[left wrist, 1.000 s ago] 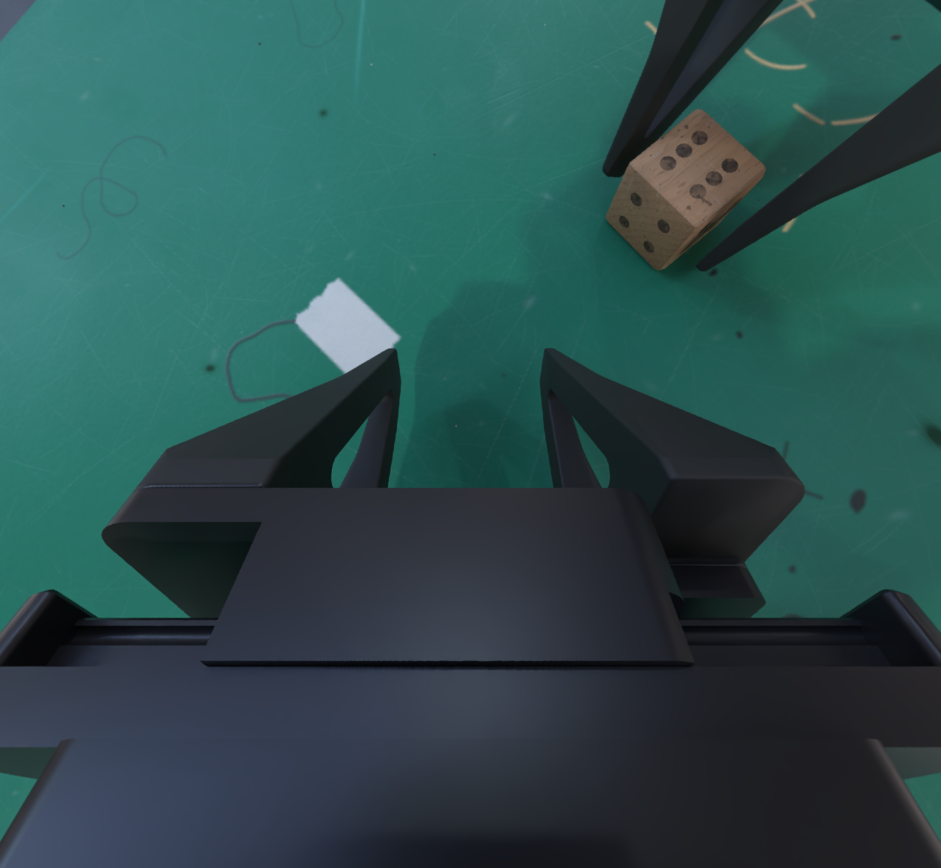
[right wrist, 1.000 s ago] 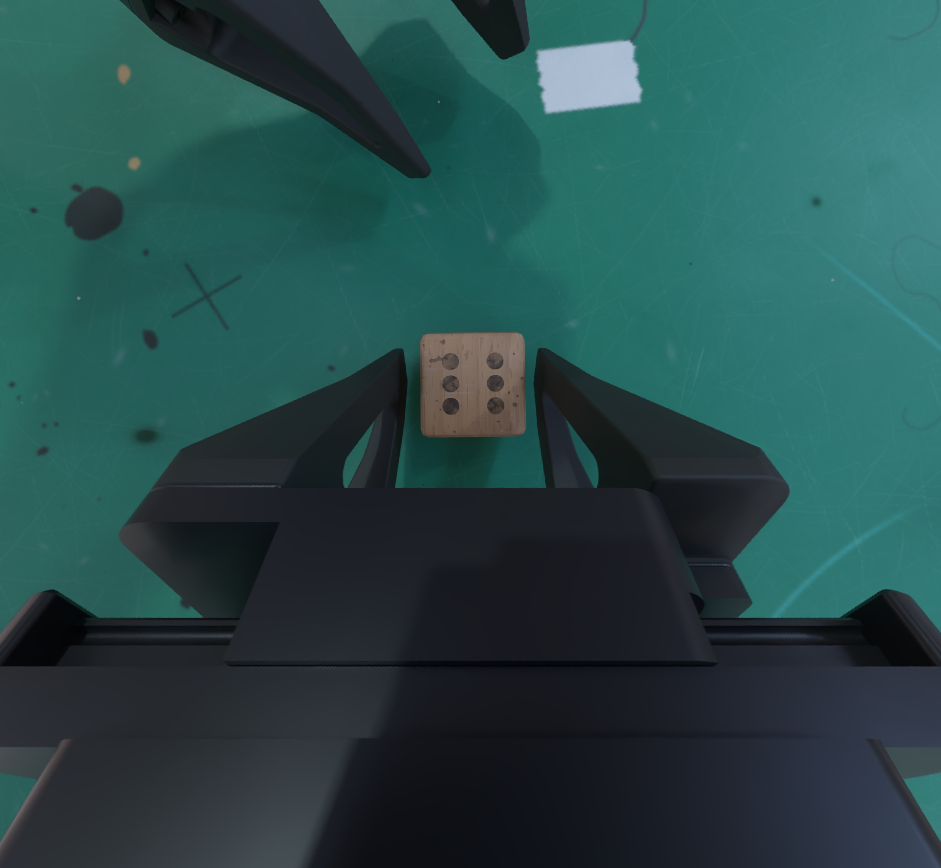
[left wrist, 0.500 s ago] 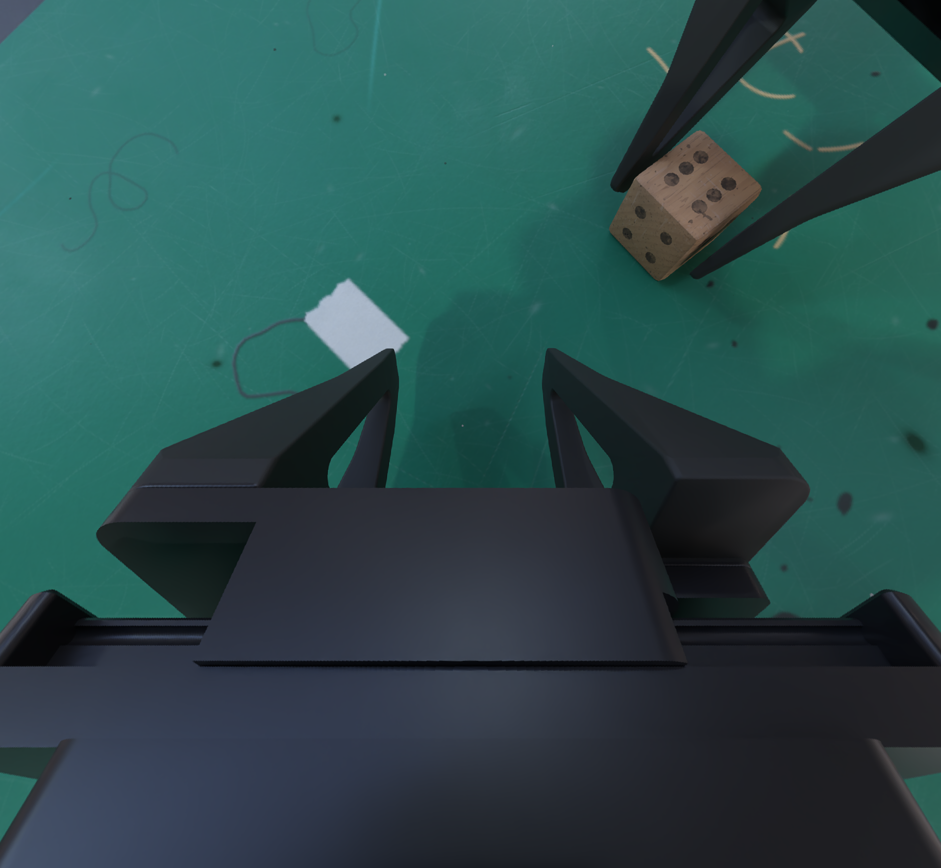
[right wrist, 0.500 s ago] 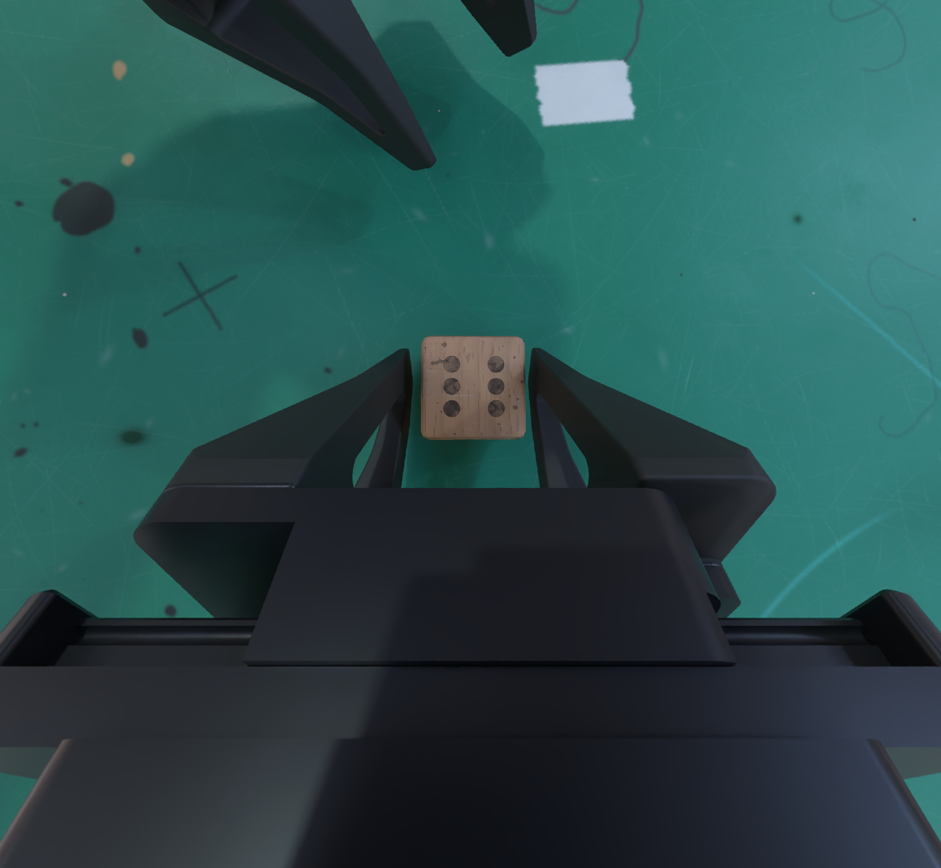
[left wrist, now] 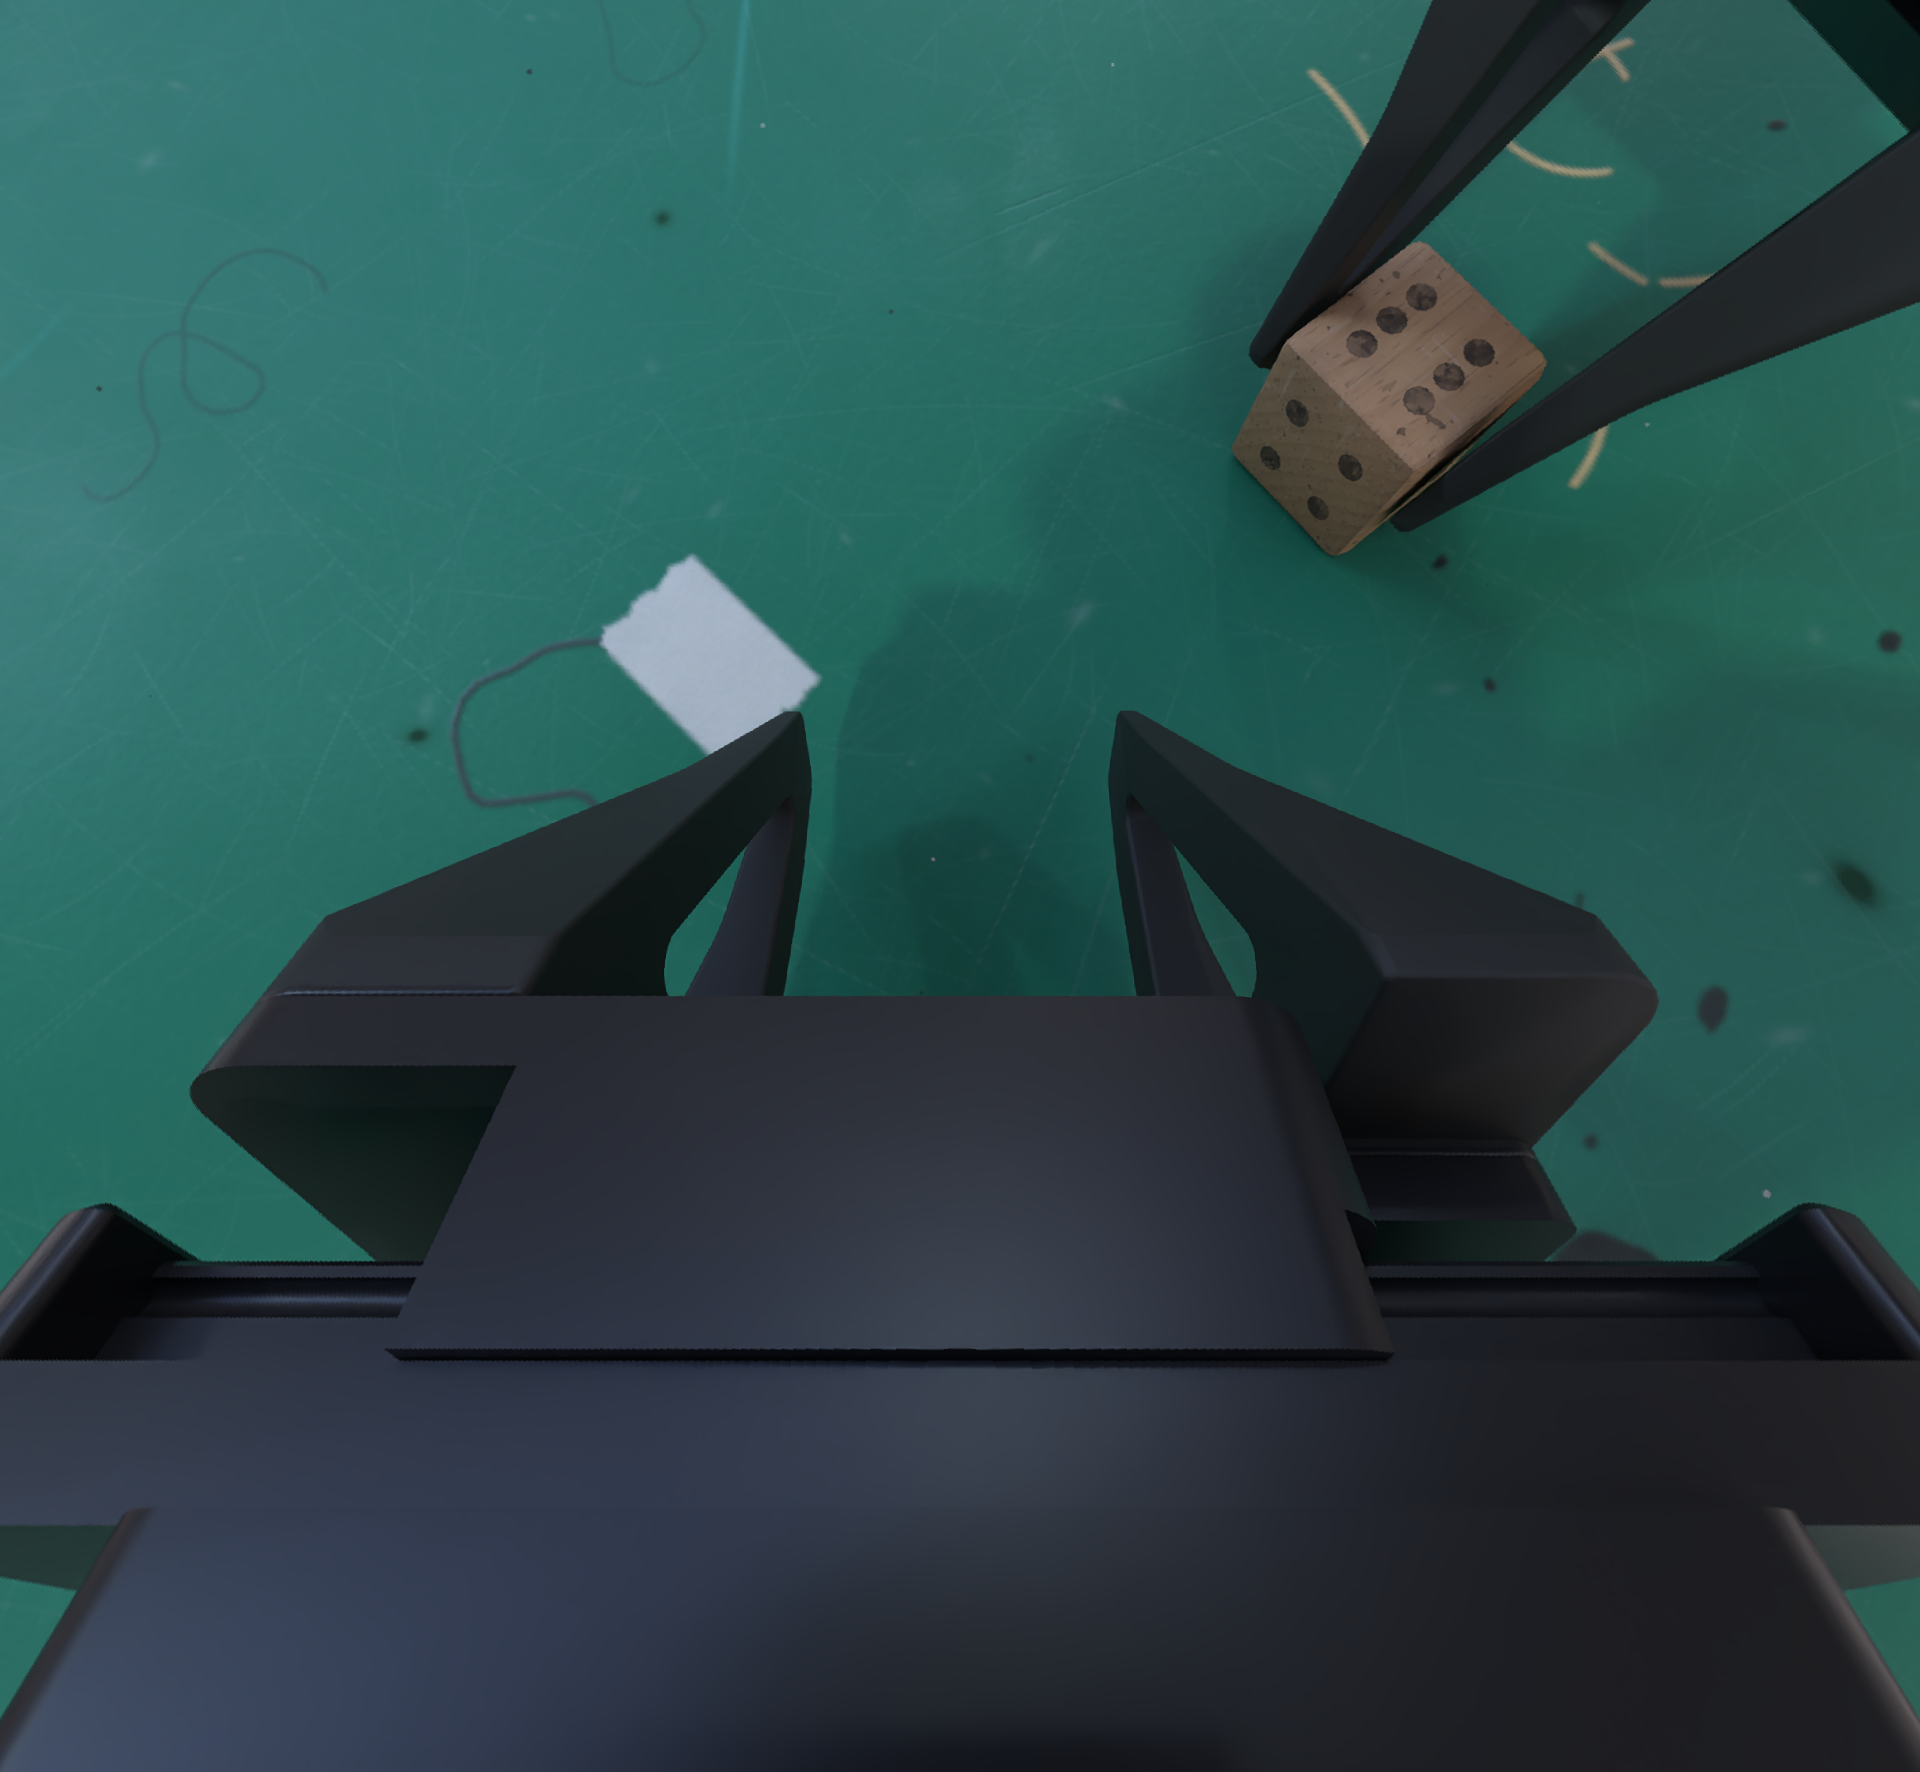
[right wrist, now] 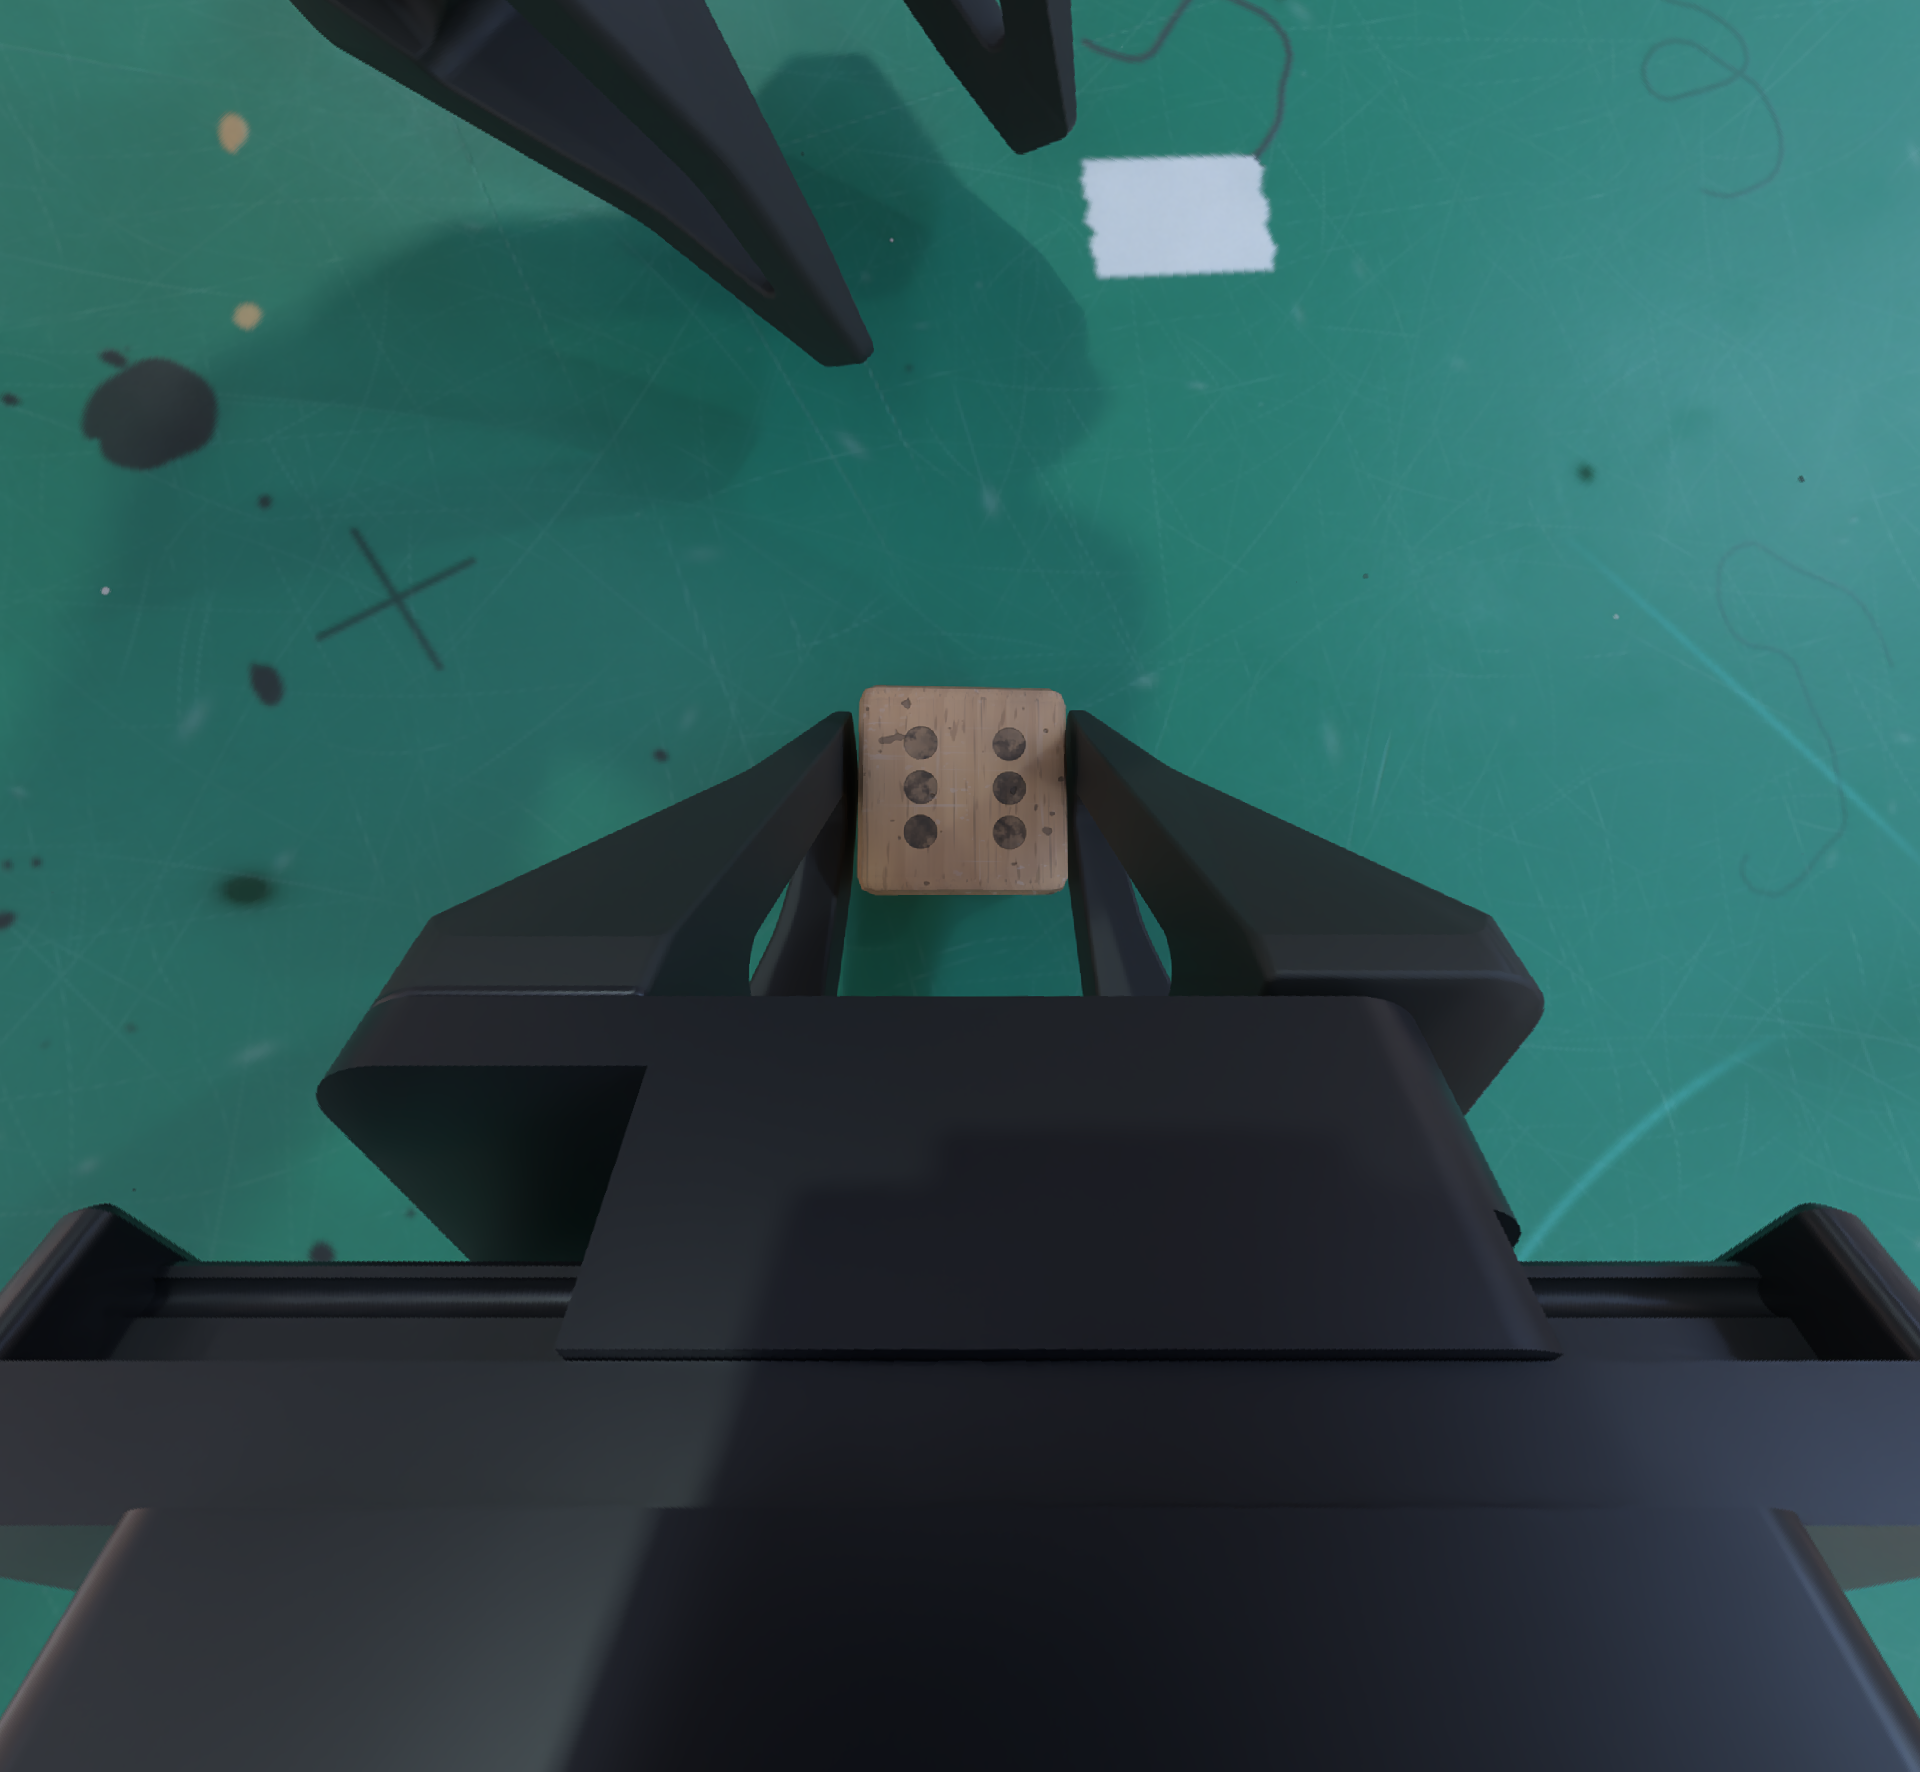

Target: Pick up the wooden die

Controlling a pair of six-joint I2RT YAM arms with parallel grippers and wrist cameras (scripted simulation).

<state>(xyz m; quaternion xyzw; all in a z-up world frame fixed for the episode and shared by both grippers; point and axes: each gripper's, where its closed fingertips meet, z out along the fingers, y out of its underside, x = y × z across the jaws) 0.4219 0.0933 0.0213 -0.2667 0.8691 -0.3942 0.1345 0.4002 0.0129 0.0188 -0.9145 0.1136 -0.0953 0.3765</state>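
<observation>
Right wrist view shows my black right gripper [right wrist: 963,735] pinching the small brown wooden die [right wrist: 962,789] on both sides. I should squeeze evenly, then lift straight up

My black left gripper [left wrist: 960,730] hangs spread and empty

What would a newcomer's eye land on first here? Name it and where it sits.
The wooden die, six pips up, pinched between the right gripper fingers on the green mat. Next, the white paper scrap farther off, near the open, empty left gripper.

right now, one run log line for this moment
phase: grasp | right gripper: shut on die | die: on mat, six up | left gripper: open, empty
</observation>
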